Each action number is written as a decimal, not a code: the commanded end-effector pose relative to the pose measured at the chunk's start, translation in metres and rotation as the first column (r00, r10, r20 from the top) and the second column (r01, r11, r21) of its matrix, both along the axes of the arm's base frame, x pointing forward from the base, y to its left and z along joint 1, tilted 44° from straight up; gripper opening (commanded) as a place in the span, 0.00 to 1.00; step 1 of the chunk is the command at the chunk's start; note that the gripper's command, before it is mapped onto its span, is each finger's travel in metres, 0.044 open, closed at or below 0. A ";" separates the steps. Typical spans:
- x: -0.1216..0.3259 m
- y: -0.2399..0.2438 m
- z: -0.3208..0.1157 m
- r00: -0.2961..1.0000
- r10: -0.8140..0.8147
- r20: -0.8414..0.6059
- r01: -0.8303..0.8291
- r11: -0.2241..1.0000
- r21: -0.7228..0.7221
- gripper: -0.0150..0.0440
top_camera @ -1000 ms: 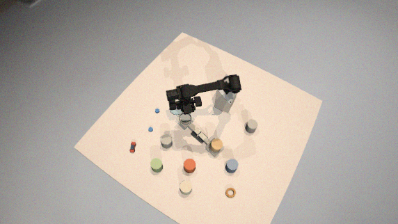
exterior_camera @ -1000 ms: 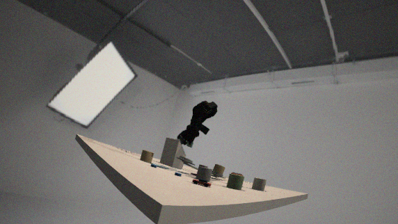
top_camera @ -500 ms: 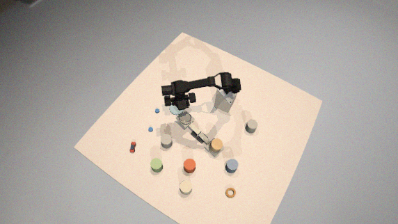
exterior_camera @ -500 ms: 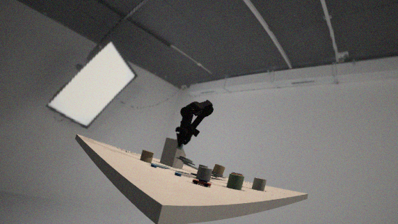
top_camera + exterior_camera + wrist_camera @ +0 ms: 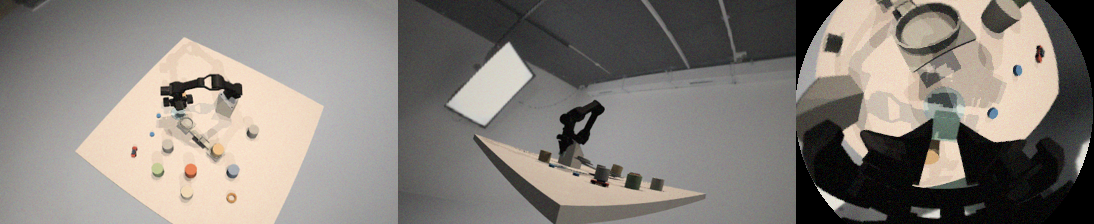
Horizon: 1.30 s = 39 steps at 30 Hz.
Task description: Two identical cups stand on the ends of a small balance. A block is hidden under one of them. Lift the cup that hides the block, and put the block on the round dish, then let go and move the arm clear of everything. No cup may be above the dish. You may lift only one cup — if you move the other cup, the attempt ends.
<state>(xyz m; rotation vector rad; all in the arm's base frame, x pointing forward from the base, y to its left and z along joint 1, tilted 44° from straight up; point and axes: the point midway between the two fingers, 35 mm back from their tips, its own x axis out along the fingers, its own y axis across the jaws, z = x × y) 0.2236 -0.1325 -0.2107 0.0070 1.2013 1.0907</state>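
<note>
My gripper (image 5: 179,108) (image 5: 561,152) (image 5: 944,123) is shut on a teal block (image 5: 946,124). It holds the block a little above the table, near the pale blue round dish (image 5: 174,114) (image 5: 929,108); the exact gap is hard to tell. One orange-topped cup (image 5: 184,94) (image 5: 545,156) (image 5: 932,157) stands on the table behind the gripper, off the balance and apart from the dish, partly hidden by the arm in the top view. The other cup (image 5: 218,150) (image 5: 616,170) stands on the far end of the balance (image 5: 185,130). The near end's ring is empty.
Grey cylinders (image 5: 168,146) (image 5: 252,131) and green (image 5: 157,170), red (image 5: 190,170), blue (image 5: 233,171) and cream (image 5: 186,192) ones stand around. Blue discs (image 5: 158,115) (image 5: 152,134) lie near the dish. A red-and-dark piece (image 5: 133,152) and an orange ring (image 5: 227,199) lie farther out.
</note>
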 end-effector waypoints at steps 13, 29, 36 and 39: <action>-0.005 0.028 -0.035 1.000 0.003 0.006 -0.003 1.000 -0.002 0.25; -0.006 0.042 -0.050 1.000 0.003 0.006 -0.003 1.000 -0.001 0.25; -0.006 0.039 -0.047 1.000 0.007 0.007 -0.007 1.000 -0.003 0.57; -0.006 0.039 -0.047 1.000 0.007 0.007 -0.007 1.000 -0.003 0.70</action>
